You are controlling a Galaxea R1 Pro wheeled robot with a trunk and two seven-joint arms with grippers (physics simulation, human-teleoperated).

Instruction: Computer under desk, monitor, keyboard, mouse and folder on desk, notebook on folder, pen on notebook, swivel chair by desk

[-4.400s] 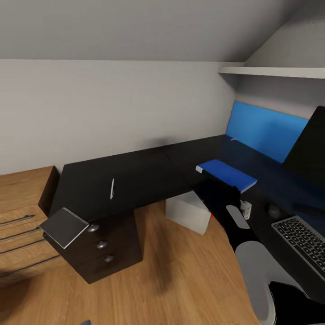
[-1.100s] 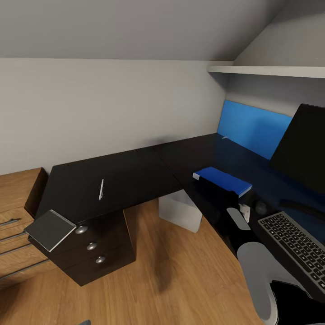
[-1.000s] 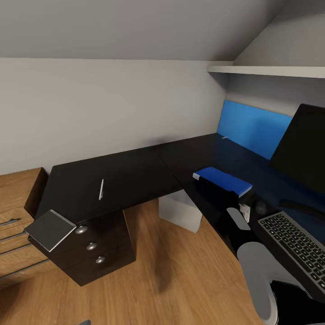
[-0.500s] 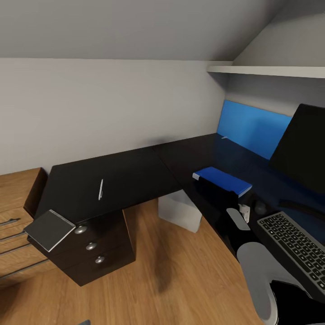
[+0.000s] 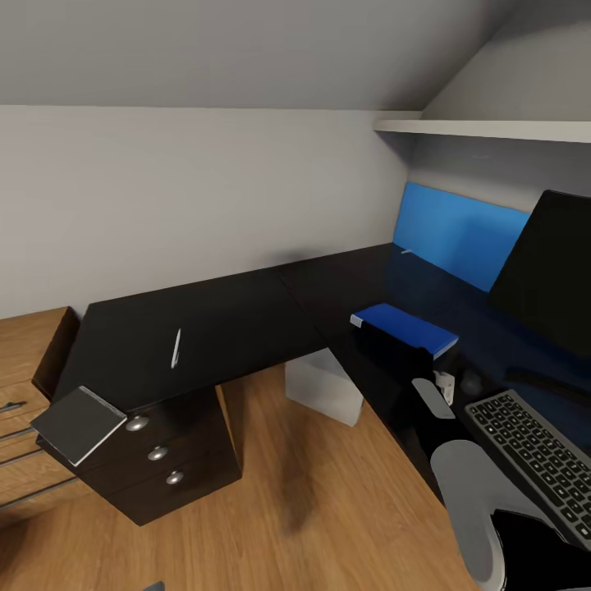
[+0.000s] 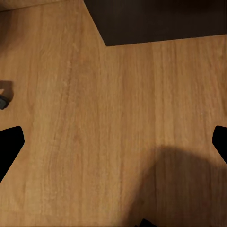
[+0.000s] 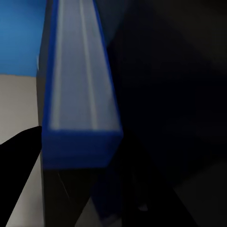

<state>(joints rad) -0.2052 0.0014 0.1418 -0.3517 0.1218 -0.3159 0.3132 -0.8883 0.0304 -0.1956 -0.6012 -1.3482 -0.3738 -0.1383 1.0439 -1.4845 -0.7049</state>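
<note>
Showing white folder (image 7: 78, 71) pages, wrist-side

The desk (image 5: 246, 320) carries pen (image 5: 176, 349), folder (image 5: 406, 327), keyboard (image 5: 533, 460).

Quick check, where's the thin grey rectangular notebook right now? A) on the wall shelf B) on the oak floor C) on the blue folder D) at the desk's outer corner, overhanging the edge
D: the grey notebook sits tilted at the glossy black desk's near-left corner, jutting past the edge above the drawers.
</note>
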